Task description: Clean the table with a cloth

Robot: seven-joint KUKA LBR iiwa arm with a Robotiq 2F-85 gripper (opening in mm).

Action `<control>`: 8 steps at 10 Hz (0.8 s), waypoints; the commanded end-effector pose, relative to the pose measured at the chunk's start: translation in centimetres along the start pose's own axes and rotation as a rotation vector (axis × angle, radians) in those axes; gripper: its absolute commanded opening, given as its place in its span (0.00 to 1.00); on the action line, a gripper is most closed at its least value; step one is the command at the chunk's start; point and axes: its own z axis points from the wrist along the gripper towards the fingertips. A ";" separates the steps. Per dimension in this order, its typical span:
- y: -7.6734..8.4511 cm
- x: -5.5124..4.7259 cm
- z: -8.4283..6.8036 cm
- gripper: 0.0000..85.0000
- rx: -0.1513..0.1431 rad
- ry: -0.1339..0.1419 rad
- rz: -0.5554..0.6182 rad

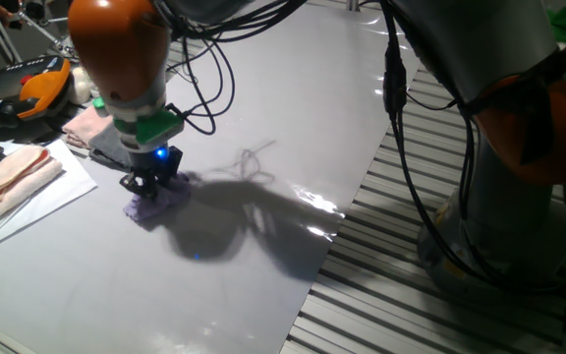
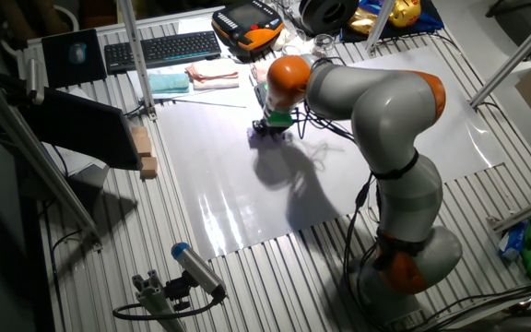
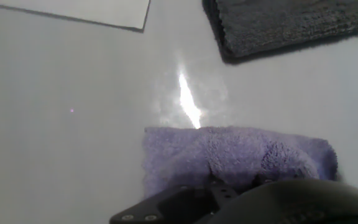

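Glossy pale grey tabletop [image 1: 263, 108]: small lavender terry cloth [image 3: 229, 155] bunched up. Black two-finger gripper [image 1: 151, 185] pressed onto cloth; finger opening cannot be told. Dark grey folded cloth [image 3: 291, 22] nearby.

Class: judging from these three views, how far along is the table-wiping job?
Done: the gripper is down on the lavender cloth, which is bunched on the table. In hand: pressing the cloth beside the dark grey cloth. Left: most of the glossy surface lies beyond the cloth; no wiped area can be told apart.

bare table [image 1: 263, 246] right of cloth [image 1: 155, 205], dark grey cloth [image 3: 291, 25] just beyond, pink cloths [image 1: 8, 177] left
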 end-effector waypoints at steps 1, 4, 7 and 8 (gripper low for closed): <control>0.1 0.3 -0.3 0.00 0.004 0.004 0.001; 0.4 1.9 -0.7 0.00 0.012 0.015 0.030; 1.0 4.0 -0.8 0.00 0.030 0.020 0.056; 1.0 4.5 -0.7 0.00 0.030 0.025 0.065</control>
